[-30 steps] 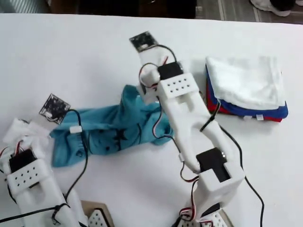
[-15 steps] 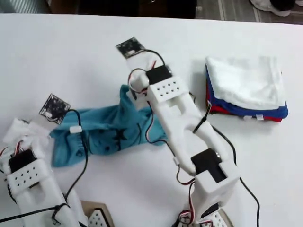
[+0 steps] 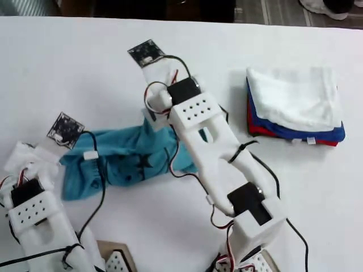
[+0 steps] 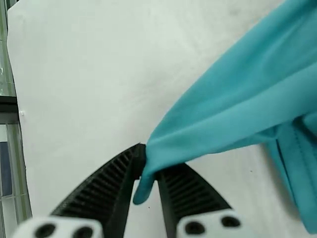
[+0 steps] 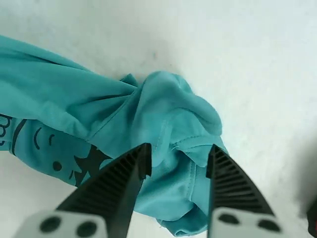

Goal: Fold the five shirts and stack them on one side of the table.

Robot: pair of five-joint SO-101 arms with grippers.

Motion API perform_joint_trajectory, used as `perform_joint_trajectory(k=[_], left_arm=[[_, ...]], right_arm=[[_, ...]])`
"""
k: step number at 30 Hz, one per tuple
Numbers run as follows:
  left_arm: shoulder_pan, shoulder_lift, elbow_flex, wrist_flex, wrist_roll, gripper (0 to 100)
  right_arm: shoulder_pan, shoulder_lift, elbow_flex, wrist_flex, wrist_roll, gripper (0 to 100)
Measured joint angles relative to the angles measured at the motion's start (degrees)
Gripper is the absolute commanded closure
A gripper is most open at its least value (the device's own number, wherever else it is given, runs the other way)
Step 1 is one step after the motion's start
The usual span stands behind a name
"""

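Note:
A teal shirt (image 3: 127, 156) with a dark print lies crumpled on the white table (image 3: 68, 62), left of centre. My left gripper (image 4: 147, 166) is shut on a corner of this shirt (image 4: 233, 104) at its near-left end; in the high view that gripper (image 3: 54, 164) sits at the cloth's left edge. My right gripper (image 5: 177, 158) is open, its fingers on either side of a bunched fold of the shirt (image 5: 173, 119), just above it. From above, the right gripper (image 3: 152, 113) is at the shirt's far edge.
A stack of folded shirts (image 3: 295, 105), white on top of blue and red, lies at the right side of the table. The arms' bases and cables are at the near edge.
The right arm has swung left and slightly toward the near edge, coming over the shirt's far bunched part. The left arm and its hold on the corner are unchanged.

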Motion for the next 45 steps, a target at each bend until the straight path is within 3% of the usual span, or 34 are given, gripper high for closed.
perform_joint_trajectory(k=[11, 29, 45], left_arm=[[0.0, 0.0, 0.0, 0.0, 0.0, 97], [0.0, 0.0, 0.0, 0.0, 0.0, 97], [0.0, 0.0, 0.0, 0.0, -0.09, 97]], right_arm=[[7.12, 8.18, 0.0, -8.62, 0.0, 81.5], [6.51, 15.65, -8.53, -8.7, -0.18, 81.5], [0.88, 19.78, -23.56, 0.18, -0.53, 81.5]])
